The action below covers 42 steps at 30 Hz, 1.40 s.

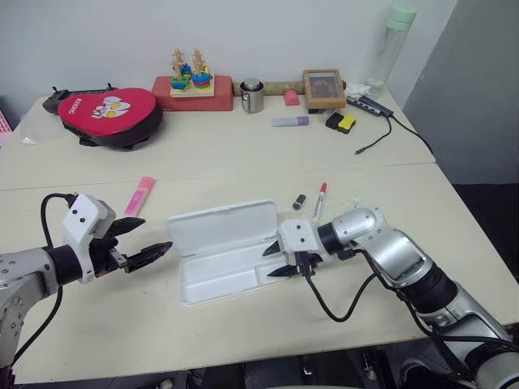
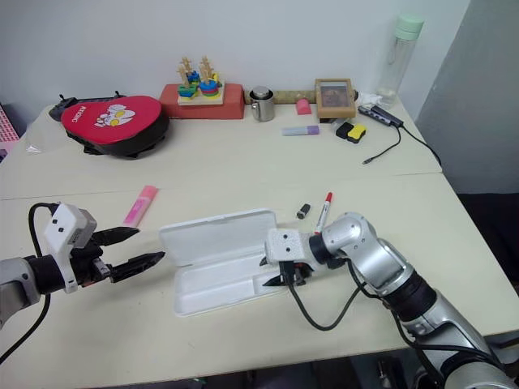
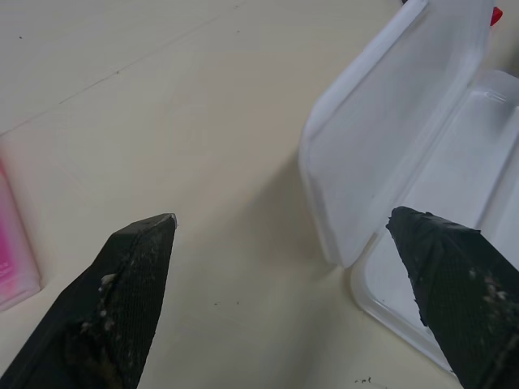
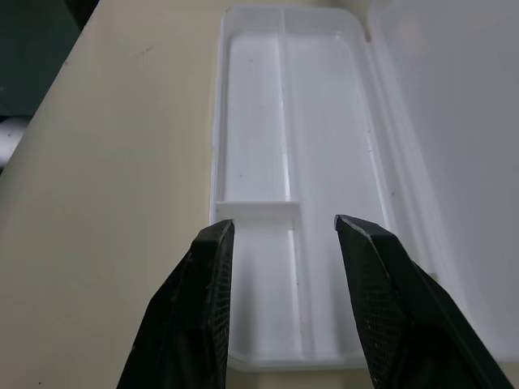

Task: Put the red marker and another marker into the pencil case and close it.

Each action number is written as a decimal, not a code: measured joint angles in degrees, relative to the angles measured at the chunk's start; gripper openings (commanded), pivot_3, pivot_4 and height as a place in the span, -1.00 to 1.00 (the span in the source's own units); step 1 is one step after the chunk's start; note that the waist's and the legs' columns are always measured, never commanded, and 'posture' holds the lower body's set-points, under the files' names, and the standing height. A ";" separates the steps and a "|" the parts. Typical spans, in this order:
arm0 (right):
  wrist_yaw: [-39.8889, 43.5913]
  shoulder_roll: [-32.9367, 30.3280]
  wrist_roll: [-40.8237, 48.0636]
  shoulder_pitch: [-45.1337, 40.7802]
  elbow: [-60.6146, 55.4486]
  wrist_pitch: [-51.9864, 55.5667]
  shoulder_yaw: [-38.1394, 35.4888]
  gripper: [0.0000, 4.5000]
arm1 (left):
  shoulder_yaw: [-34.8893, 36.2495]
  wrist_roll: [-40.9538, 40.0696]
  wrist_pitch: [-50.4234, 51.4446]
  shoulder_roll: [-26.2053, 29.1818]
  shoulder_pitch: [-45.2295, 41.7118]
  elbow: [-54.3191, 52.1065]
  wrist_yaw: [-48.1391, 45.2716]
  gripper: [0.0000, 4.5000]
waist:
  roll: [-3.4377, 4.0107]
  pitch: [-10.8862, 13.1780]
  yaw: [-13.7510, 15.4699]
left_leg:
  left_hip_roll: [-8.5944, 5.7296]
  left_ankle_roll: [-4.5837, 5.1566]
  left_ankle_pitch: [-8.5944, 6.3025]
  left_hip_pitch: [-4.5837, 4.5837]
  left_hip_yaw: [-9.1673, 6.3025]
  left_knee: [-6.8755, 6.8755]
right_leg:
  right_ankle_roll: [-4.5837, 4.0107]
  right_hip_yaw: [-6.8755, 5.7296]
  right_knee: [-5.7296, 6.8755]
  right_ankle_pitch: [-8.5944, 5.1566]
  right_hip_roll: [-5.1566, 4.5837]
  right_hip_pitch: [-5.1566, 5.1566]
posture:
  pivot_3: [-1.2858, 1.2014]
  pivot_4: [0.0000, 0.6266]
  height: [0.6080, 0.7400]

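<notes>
Nearest us, our right pincer (image 1: 277, 261) hangs over the right end of the pencil case (image 1: 220, 251), its two black fingers parted with nothing between them. Our left pincer (image 1: 147, 238) waits just off the case's left end, fingers spread wide and empty.

We see the pencil case lying open on the counter (image 1: 243, 154), lid folded back toward the far side, and its divided tray holds nothing: no pen in any of the compartments seen from the right wrist.

We find the red marker (image 1: 319, 202) on the counter just beyond our right pincer, behind the case's right end, red cap pointing away from us. A small black object (image 1: 299, 201) lies just beside it. We place the pink highlighter (image 1: 139, 195) beyond our left pincer, apart from the case, flat on the counter.

Farther back we count one lavender highlighter (image 1: 289, 121), one red oval pouch (image 1: 111, 115), one metal cup (image 1: 252, 96), one wooden stacking toy (image 1: 191, 76), one framed picture (image 1: 323, 87), one pink eraser (image 1: 291, 98) and one clear bottle (image 1: 392, 44) with a green cap. So we count two highlighters and one marker.
</notes>
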 measured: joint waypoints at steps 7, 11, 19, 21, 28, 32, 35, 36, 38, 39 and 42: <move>0.15 -3.70 2.59 -0.71 -1.08 3.48 -4.41 -0.08 | 5.61 1.06 -0.55 1.15 4.87 -2.31 -2.52 1.00 | 0.00 0.01 -0.01 | 0.01 0.00 0.00 -0.11 0.02 0.01 | -0.01 0.00 -0.02 0.00 -0.01 -0.09 | 0.03 -0.52 1.00; -3.17 -7.38 1.68 -3.30 3.28 4.49 -9.23 -0.08 | 9.62 0.74 0.31 1.23 7.38 -6.65 -2.99 1.00 | 0.00 0.01 0.01 | -0.01 0.00 0.00 -0.04 0.05 0.02 | -0.11 0.02 -0.02 -0.06 -0.02 -0.04 | 0.03 -0.52 1.00; -16.35 -5.32 -0.56 -4.76 11.56 11.87 -14.58 -0.08 | 9.46 -0.17 1.40 -1.20 8.15 -11.26 -1.03 1.00 | 0.01 0.02 -0.01 | -0.01 0.00 0.00 -0.10 0.06 0.00 | -0.03 0.04 0.00 -0.01 -0.01 -0.09 | 0.03 -0.52 1.00; -17.57 -5.28 -0.53 -4.76 11.55 12.68 -14.75 -0.08 | 9.46 -0.16 1.40 -1.54 8.23 -11.26 -0.96 1.00 | 0.02 0.02 -0.03 | -0.01 0.00 0.00 -0.12 0.06 0.00 | -0.03 0.04 -0.02 -0.01 -0.01 -0.10 | 0.03 -0.52 1.00; -27.03 1.38 0.78 -3.66 9.18 24.35 -18.07 0.47 | 7.03 0.45 0.99 -2.72 8.37 -11.03 0.04 1.00 | 0.02 0.02 -0.04 | -0.01 0.00 0.00 -0.10 0.03 0.02 | -0.03 0.03 0.03 -0.01 0.00 -0.09 | 0.03 -0.52 1.00; -34.10 6.67 0.98 -3.96 9.27 28.96 -21.12 0.93 | 5.45 1.06 0.29 -2.75 7.72 -10.93 0.18 1.00 | 0.02 0.02 -0.04 | -0.01 0.00 0.00 -0.11 0.04 0.02 | -0.02 0.04 0.04 0.00 0.00 -0.10 | 0.03 -0.52 1.00; -37.21 8.30 1.59 -4.70 10.05 30.57 -22.17 0.99 | 4.92 1.16 0.11 -2.75 7.37 -10.80 0.34 1.00 | 0.02 0.03 -0.05 | -0.01 0.01 0.00 -0.12 0.04 0.01 | -0.03 0.04 0.02 0.00 0.00 -0.10 | 0.03 -0.52 1.00; -38.71 9.06 1.60 -4.88 10.70 30.88 -22.79 0.99 | 4.49 1.16 0.09 -2.75 7.10 -10.79 0.59 1.00 | 0.02 0.03 -0.04 | -0.01 0.01 0.00 -0.12 0.04 0.00 | -0.03 0.04 0.02 0.00 0.00 -0.10 | 0.03 -0.52 1.00; -41.17 10.07 1.60 -5.10 12.27 31.09 -23.75 0.99 | 4.36 1.17 0.08 -2.76 6.87 -10.77 0.89 1.00 | 0.02 0.03 -0.05 | -0.01 0.00 0.00 -0.13 0.04 0.00 | -0.03 0.03 0.02 0.00 -0.01 -0.10 | 0.03 -0.52 1.00; -41.65 10.25 1.58 -5.15 12.59 31.13 -23.91 0.99 | 4.36 1.17 0.08 -2.76 6.87 -10.78 0.96 1.00 | 0.02 0.03 -0.05 | -0.01 0.01 0.00 -0.12 0.04 0.00 | -0.03 0.04 0.02 0.00 -0.01 -0.10 | 0.03 -0.52 1.00; -45.51 11.51 1.52 -5.27 15.69 31.75 -25.24 0.99 | 4.26 1.17 0.07 -3.20 7.12 -10.91 1.33 1.00 | 0.02 0.03 -0.06 | -0.01 0.01 0.00 -0.13 0.05 0.00 | -0.03 0.04 0.02 0.00 0.00 -0.11 | 0.03 -0.52 1.00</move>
